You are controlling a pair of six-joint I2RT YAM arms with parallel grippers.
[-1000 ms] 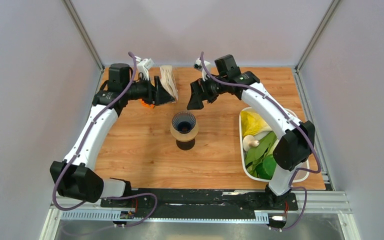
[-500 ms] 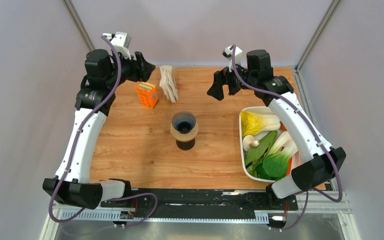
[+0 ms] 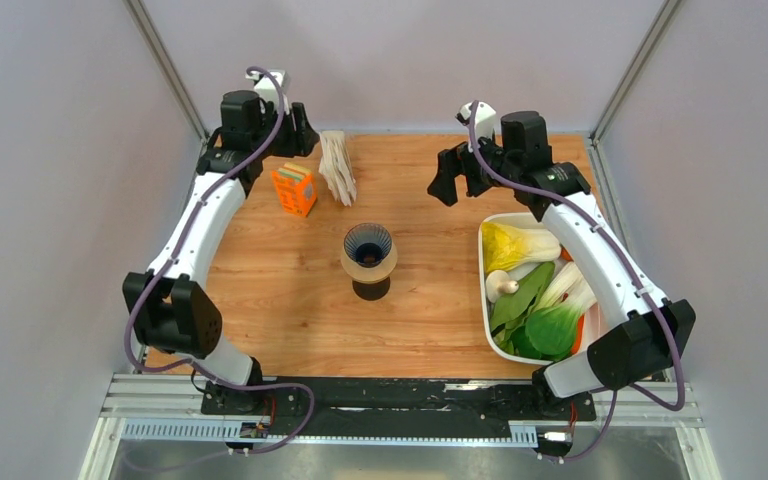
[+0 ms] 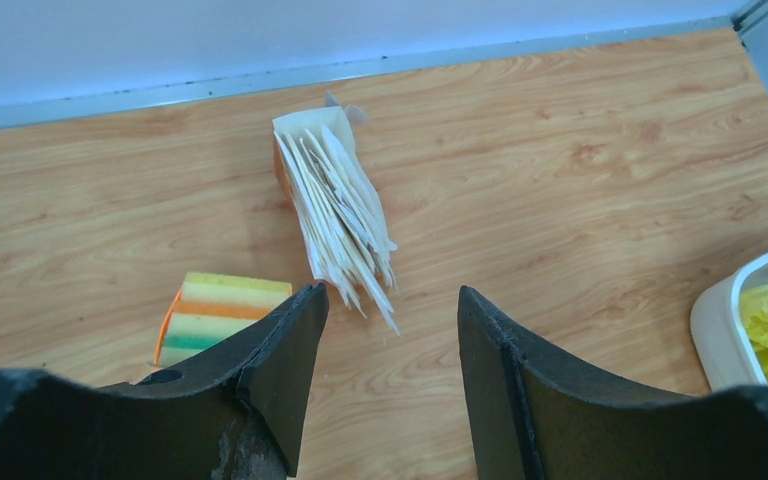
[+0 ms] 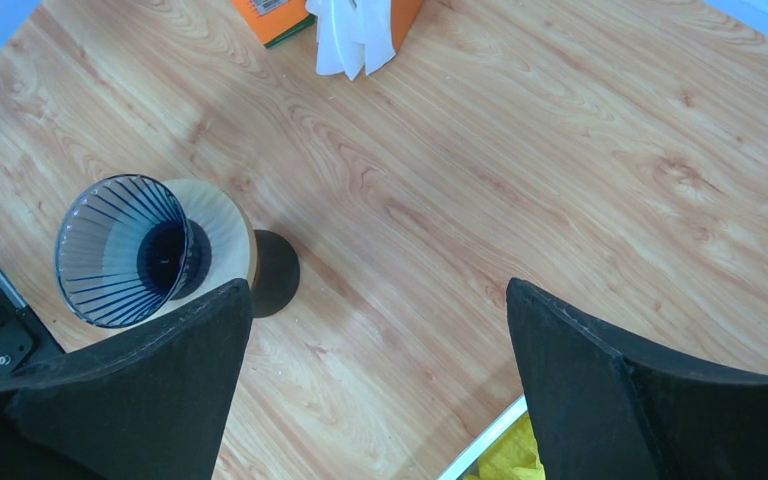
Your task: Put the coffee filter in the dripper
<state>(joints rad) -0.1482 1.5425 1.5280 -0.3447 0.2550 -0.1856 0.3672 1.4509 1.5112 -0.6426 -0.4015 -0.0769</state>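
Note:
The dark blue ribbed dripper [image 3: 368, 243] sits on a brown pot with a tan rim [image 3: 368, 268] mid-table. It also shows in the right wrist view [image 5: 120, 250], with bare ribs and its centre hole visible. A stack of white paper coffee filters [image 3: 338, 165] stands upright at the back in an orange holder, and it shows in the left wrist view [image 4: 338, 205]. No single filter lies apart from it. My left gripper [image 3: 300, 138] is open and empty, raised just left of the stack [image 4: 390, 292]. My right gripper [image 3: 447, 180] is open and empty, high and to the dripper's right [image 5: 377, 285].
An orange box with a striped top [image 3: 294, 189] stands left of the filters and shows in the left wrist view [image 4: 222, 315]. A white tray [image 3: 487, 300] of leafy vegetables and a mushroom sits at the right. Grey walls close in the back and sides.
Both grippers drew back from the centre. The left gripper left the filter stack holding nothing, and its arm then swung right. The stack and dripper stayed put.

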